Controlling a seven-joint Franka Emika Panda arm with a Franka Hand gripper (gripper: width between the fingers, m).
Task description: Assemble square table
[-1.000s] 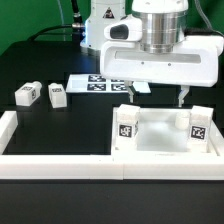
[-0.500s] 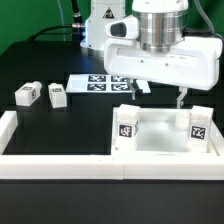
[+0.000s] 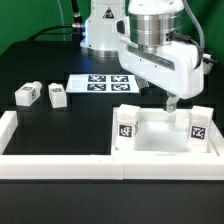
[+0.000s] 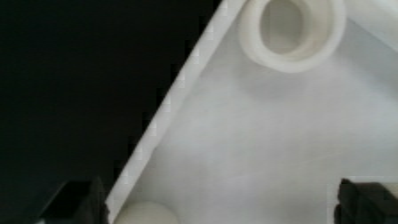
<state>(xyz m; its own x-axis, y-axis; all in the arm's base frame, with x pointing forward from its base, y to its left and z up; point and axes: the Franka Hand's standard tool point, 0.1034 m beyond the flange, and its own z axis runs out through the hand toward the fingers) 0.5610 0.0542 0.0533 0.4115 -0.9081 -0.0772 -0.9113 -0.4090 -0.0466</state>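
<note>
Jaws wide, holding nothing. In the wrist view my two dark fingertips [image 4: 71,203] sit at opposite edges of the picture, with only bare white plastic between them.

The tabletop [image 3: 160,142] lies on the black bench [image 3: 60,125] at the lower right of the exterior view, rim up like a shallow tray. Two upright legs stand on it, one at its left side [image 3: 125,123] and one at its right side [image 3: 198,123]. Each shows a black-white tag to the camera. I cannot tell how firmly they are seated.

My hand hangs over the far part of the tabletop, turned at a slant. One finger [image 3: 170,103] shows below it, between the two upright legs and nearer the right one. I cannot tell whether it touches the plastic.

In the wrist view the tabletop [image 4: 249,130] fills most of the picture. Its edge runs diagonally against the bench [image 4: 71,80]. A round hole [image 4: 294,35] with a raised lip sits close to that edge. A small rounded shape beside one fingertip is too blurred to name.

Two loose legs [image 3: 26,95] [image 3: 57,95] lie side by side at the middle left of the exterior view, well apart from the tabletop. The marker board [image 3: 100,82] lies flat at upper centre. One white rail [image 3: 60,165] runs along the lower part of the frame, and another [image 3: 8,130] stands at the left edge.
</note>
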